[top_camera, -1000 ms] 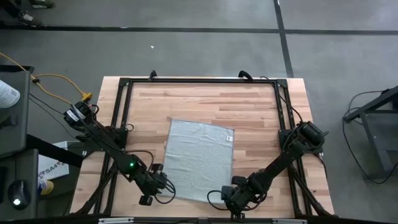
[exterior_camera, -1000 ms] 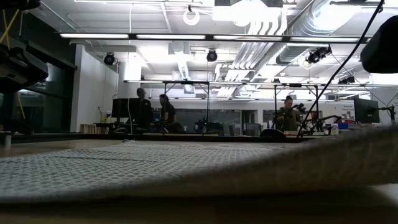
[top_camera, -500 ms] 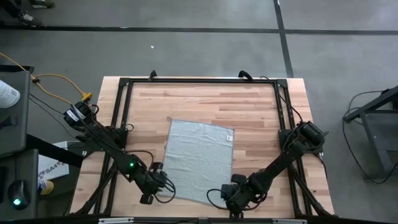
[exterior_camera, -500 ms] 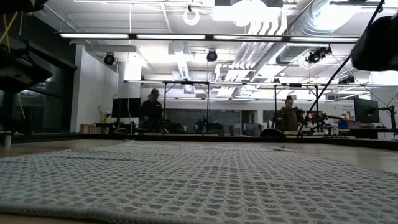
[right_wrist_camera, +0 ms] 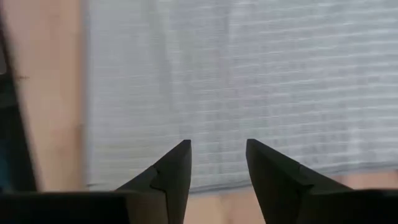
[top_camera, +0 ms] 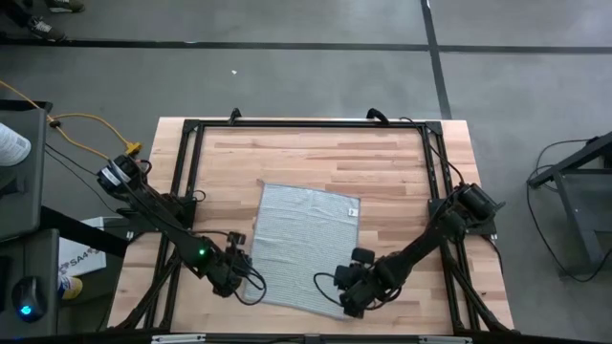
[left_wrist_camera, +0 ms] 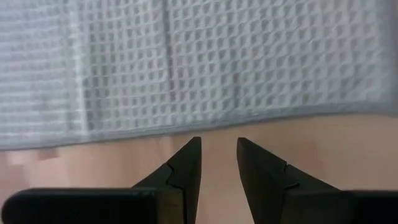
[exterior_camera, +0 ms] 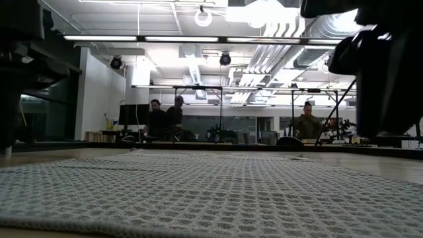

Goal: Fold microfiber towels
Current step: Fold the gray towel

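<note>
The microfiber towel (top_camera: 304,244) lies flat and unfolded on the worktop (top_camera: 392,162), nearer the front edge than the back, its white tag (top_camera: 354,212) at the far right corner. Judging by this, the fold has not begun and both arms are moving away from the near corners. The left gripper (left_wrist_camera: 217,155) hovers just off the towel's near left hem, fingers parted and empty. The right gripper (right_wrist_camera: 217,158) hangs over the near right corner, fingers spread, holding nothing. Next, each needs to pinch a corner. Bare wood beyond the far hem leaves room for carrying the edge over.
</note>
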### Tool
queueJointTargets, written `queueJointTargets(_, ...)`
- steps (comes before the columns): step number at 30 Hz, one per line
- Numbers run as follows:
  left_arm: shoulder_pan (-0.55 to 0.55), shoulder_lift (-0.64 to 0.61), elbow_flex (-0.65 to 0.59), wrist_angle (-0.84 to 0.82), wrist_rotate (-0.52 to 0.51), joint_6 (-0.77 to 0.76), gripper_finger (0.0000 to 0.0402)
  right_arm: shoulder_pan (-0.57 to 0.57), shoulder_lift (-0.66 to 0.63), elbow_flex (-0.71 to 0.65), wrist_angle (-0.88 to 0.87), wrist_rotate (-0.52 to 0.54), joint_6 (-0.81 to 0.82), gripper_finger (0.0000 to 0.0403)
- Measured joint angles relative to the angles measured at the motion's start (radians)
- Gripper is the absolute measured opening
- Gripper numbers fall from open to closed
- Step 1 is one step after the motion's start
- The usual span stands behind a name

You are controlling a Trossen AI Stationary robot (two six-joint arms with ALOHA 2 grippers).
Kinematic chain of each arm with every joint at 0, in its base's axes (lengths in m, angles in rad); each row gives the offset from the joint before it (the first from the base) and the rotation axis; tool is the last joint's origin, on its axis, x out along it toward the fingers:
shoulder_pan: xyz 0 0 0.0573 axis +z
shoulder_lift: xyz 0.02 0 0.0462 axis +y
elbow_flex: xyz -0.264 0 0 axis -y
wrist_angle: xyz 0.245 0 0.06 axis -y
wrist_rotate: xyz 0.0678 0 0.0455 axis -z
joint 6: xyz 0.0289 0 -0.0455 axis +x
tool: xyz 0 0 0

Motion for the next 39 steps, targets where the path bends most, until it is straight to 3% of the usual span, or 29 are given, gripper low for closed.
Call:
queueJointTargets(7,0.01,-0.074,0.0,-0.098,-0.074,0.092,0.0057,-0.057,0.0,0.0,-0.077,0.01,-0.009,0.0138)
queueJointTargets(13,0.112,-0.148,0.0,-0.185,-0.084,0.112,0.0041,-0.134,0.0,0.0,-0.093,0.002,-0.056,0.0136)
queueJointTargets(23,0.323,-0.172,0.0,-0.171,0.03,0.318,0.004,-0.185,-0.039,0.0,-0.217,0.065,0.005,0.0136)
queueJointTargets(29,0.38,-0.172,0.0,-0.006,0.135,0.364,0.004,-0.14,-0.079,-0.003,-0.332,0.142,0.112,0.0136)
queueJointTargets(32,0.379,-0.172,0.0,0.085,0.202,0.369,0.004,-0.101,-0.095,-0.059,-0.285,0.149,0.165,0.0136)
queueJointTargets(39,0.379,-0.172,-0.087,0.219,0.217,0.323,0.004,-0.046,-0.115,-0.198,-0.147,0.137,0.256,0.0136)
